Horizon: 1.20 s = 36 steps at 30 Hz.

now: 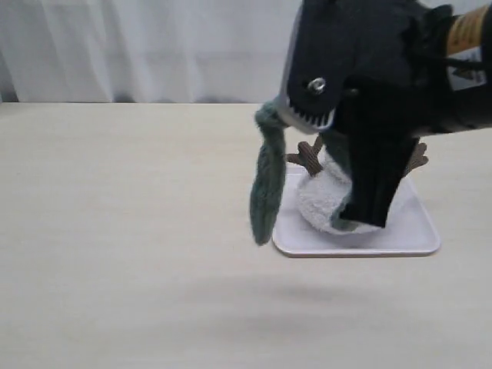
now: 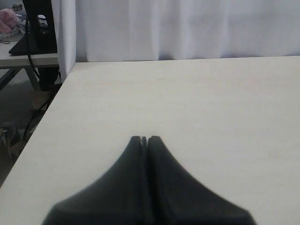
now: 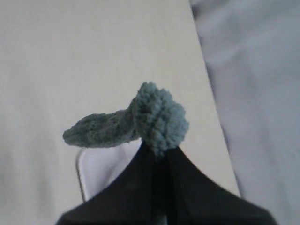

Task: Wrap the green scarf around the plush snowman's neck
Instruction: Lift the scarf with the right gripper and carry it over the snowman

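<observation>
Green scarf (image 3: 159, 119) tight between black fingers (image 3: 140, 187), loose end near a white tray (image 3: 101, 171) corner

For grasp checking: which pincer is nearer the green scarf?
Right. The right pincer is shut on the green scarf; the left pincer is over the table, away from it.

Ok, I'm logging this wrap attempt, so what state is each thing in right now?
right gripper: shut on the green scarf.
green scarf: pinched, a length hanging loose beside the white tray.
left gripper: shut, empty, above the table.
plush snowman: on the white tray, head and neck hidden behind the right arm.
white tray: flat on the table.
</observation>
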Motion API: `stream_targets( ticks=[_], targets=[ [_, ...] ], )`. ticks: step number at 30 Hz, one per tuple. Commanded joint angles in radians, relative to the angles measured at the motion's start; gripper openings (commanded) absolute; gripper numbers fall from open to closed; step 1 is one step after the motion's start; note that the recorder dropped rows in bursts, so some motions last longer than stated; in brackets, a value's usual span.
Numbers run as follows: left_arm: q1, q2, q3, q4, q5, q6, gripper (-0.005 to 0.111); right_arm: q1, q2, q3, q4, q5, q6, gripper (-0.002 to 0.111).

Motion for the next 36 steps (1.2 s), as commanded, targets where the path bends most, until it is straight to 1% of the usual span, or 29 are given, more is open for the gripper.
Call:
stream_targets(
  ticks=[1, 3, 6, 10, 15, 17, 20, 24, 26, 31, 36],
  targets=[
    [0.005, -0.003, 0.003, -0.005, -0.012, -0.002, 0.000, 0.001, -0.025, 0.003, -0.335, 0.133, 0.301, 0.004],
    [0.005, -0.003, 0.003, -0.005, -0.012, -0.002, 0.000, 0.001, -0.020, 0.003, -0.381, 0.210, 0.306, 0.004],
    [0.005, -0.003, 0.003, -0.005, -0.012, -0.002, 0.000, 0.001, -0.020, 0.005, -0.361, 0.228, 0.306, 0.004],
    [0.005, -0.003, 0.003, -0.005, -0.012, -0.002, 0.000, 0.001, -0.020, 0.016, -0.324, 0.190, 0.304, 0.004],
    [0.005, -0.003, 0.003, -0.005, -0.012, -0.002, 0.000, 0.001, -0.020, 0.099, -0.321, 0.107, 0.231, 0.004],
    [0.005, -0.003, 0.003, -0.005, -0.012, -0.002, 0.000, 0.001, -0.020, 0.134, -0.359, 0.064, 0.229, 0.004],
    [0.005, -0.003, 0.003, -0.005, -0.012, -0.002, 0.000, 0.001, -0.020, 0.185, -0.466, 0.006, 0.255, 0.004],
    [0.005, -0.003, 0.003, -0.005, -0.012, -0.002, 0.000, -0.008, -0.017, 0.244, -0.680, -0.084, 0.334, 0.004],
    [0.005, -0.003, 0.003, -0.005, -0.012, -0.002, 0.000, -0.024, -0.007, 0.265, -0.751, -0.106, 0.368, 0.004],
    [0.005, -0.003, 0.003, -0.005, -0.012, -0.002, 0.000, -0.074, 0.048, 0.272, -0.763, -0.120, 0.401, 0.004],
    [0.005, -0.003, 0.003, -0.005, -0.013, -0.002, 0.000, -0.098, 0.110, 0.272, -0.763, -0.142, 0.404, 0.004]
  ],
)
